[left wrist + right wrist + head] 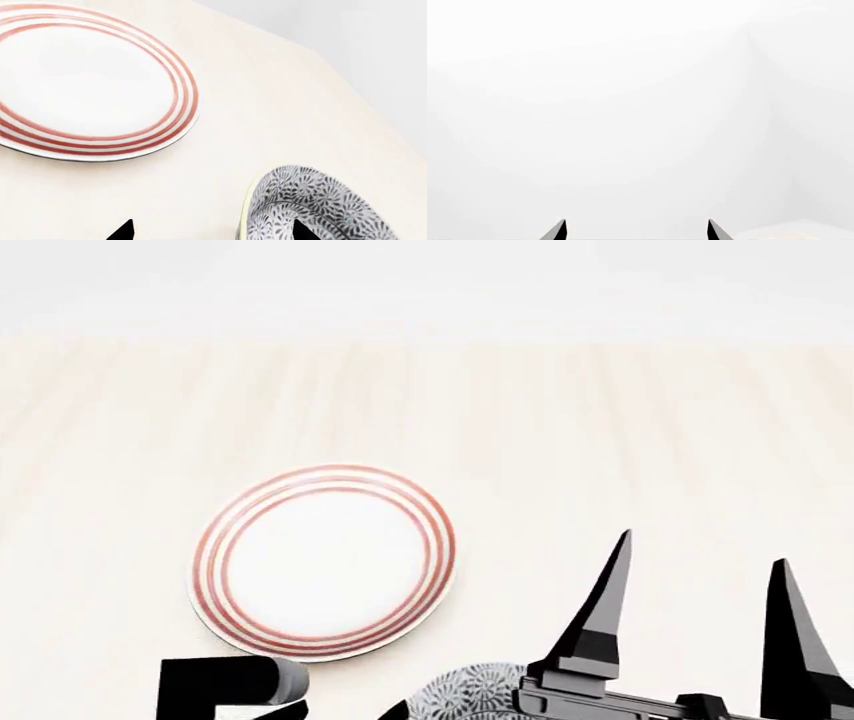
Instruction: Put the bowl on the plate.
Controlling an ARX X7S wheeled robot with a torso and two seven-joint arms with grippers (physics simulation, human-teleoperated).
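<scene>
Head view, pale wood-grain table, white wall behind, both claws spread, holding nothing.

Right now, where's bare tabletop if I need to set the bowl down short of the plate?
Bare table lies beyond and to the right of the plate. The near edge is crowded: the bowl sits among the left gripper and the right gripper.
</scene>
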